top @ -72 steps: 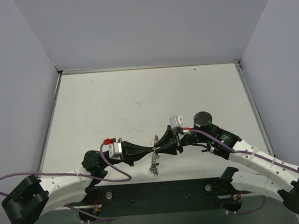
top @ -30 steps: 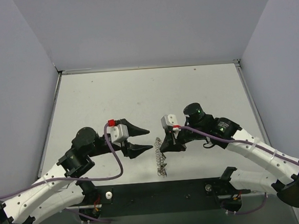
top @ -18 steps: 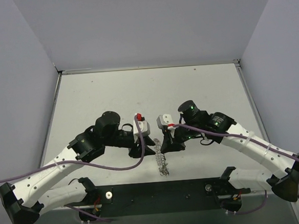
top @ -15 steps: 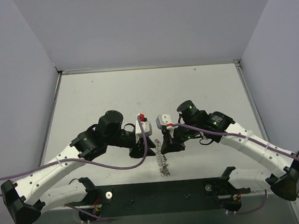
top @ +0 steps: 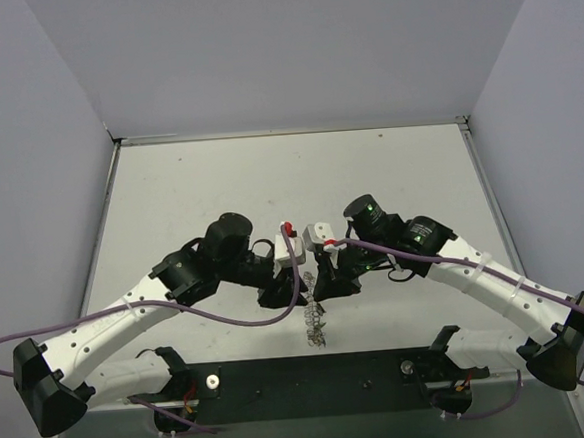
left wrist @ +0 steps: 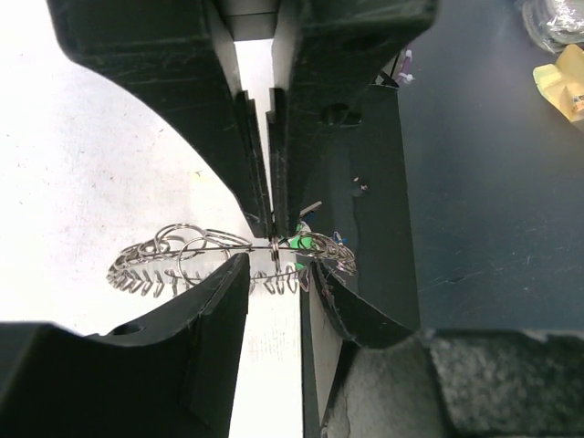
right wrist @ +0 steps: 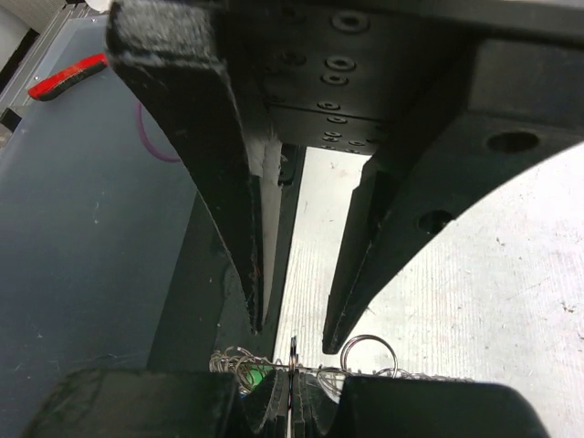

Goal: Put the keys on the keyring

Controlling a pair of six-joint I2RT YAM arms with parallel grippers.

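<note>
Looks to be steadying the keyring with both arms ahead of threading. Holds it edge-on and coil-like over the near middle of the table, with the right gripper clamped tight on its wire rim. Straddles the same rim just beside that pinch with the left gripper, fingers partly apart and, as far as can be judged, not yet pressing the metal. Seems to carry the keys bunched along the coil near the pinch, with only a green one plainly seen. Calls next, probably, for closing the left fingers squarely on the rim without knocking it out of the right's narrow pinch, then prying the coil or feeding a key along it. Against a second ago, has turned the left gripper nearly in place and narrowed its jaws, while leaving the right's hold and the ring's place almost unchanged.
</note>
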